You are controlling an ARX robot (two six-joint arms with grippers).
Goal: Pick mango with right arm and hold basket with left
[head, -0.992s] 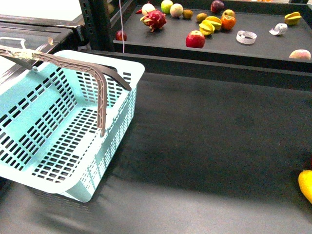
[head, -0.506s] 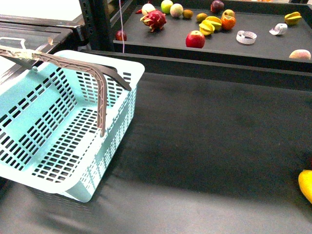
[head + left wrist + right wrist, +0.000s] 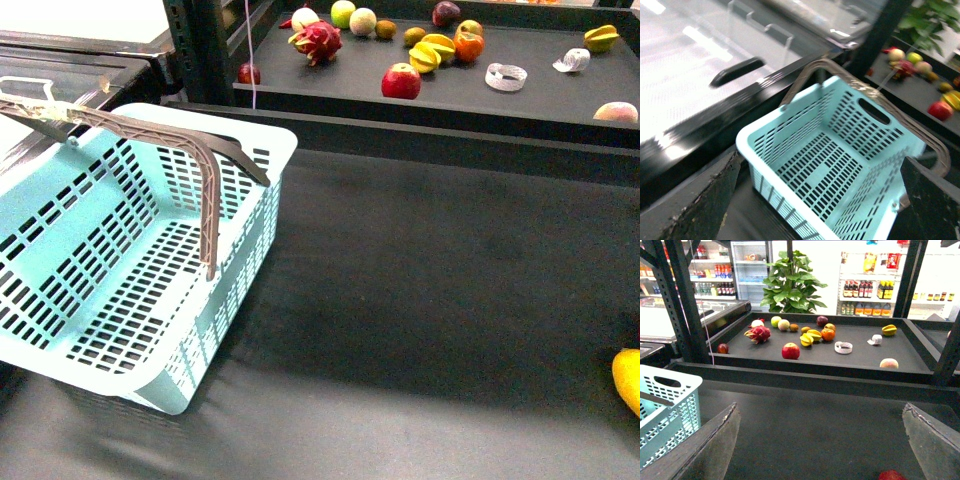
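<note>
Step in hand: bring both arms in; nothing is gripped yet.

- Mango (image 3: 629,380): only a yellow sliver shows at the lower right edge of the front view, lying on the dark desk (image 3: 420,280). It does not show in the right wrist view, so I judge I should tip the right arm down and toward that edge until I can see the fruit. Then I can close across its narrow width.
- The ridged yellow star fruits (image 3: 424,57) on the far tray, top of frame, are not my target.
- Basket (image 3: 240,270): sits at the left of the front view, handles up and nothing inside. A grip on the near rim (image 3: 747,145) looks steadier than one on a swinging handle.
- Left hand (image 3: 820,170): spread wide, above the basket and looking into it, touching nothing.
- Right hand (image 3: 821,412): spread wide, held level, facing the fruit tray, empty.
- Neither arm shows in the front view.
</note>
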